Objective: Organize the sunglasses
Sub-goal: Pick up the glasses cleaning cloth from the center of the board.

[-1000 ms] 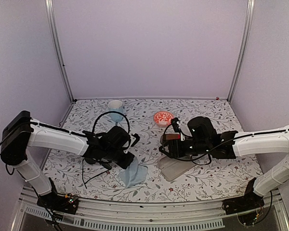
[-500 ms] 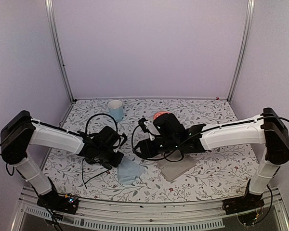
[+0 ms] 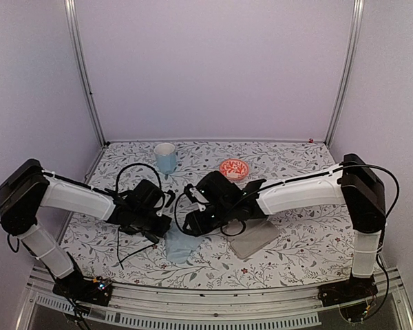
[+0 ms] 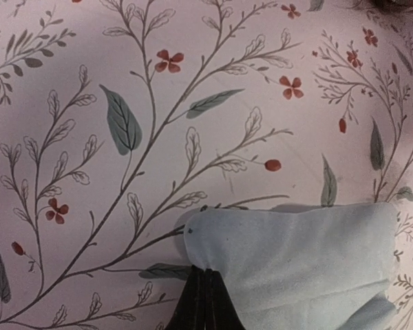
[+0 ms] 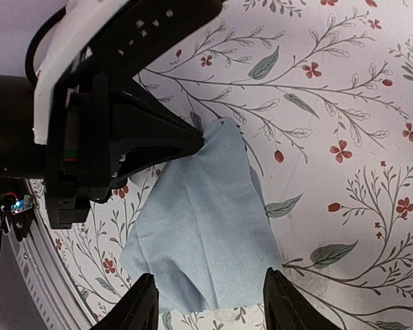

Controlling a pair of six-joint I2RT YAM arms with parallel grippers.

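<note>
Hands together at cloth (image 3: 179, 244): left hand (image 4: 205, 302) shut tight on its corner, arm stretched low over worktop (image 3: 296, 254); right hand (image 5: 213, 302) above it, arm extended far across, fingers apart, empty; sunglasses not discernible

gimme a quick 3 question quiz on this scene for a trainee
1. True or false: the left gripper is shut on a corner of the blue cloth.
2. The right gripper is: A) open over the cloth, B) shut on the cloth, C) holding a mug.
3. Fill in: farther back stand a blue cup and a red ____.
Key: 1 true; 2 A; 3 bowl.
</note>
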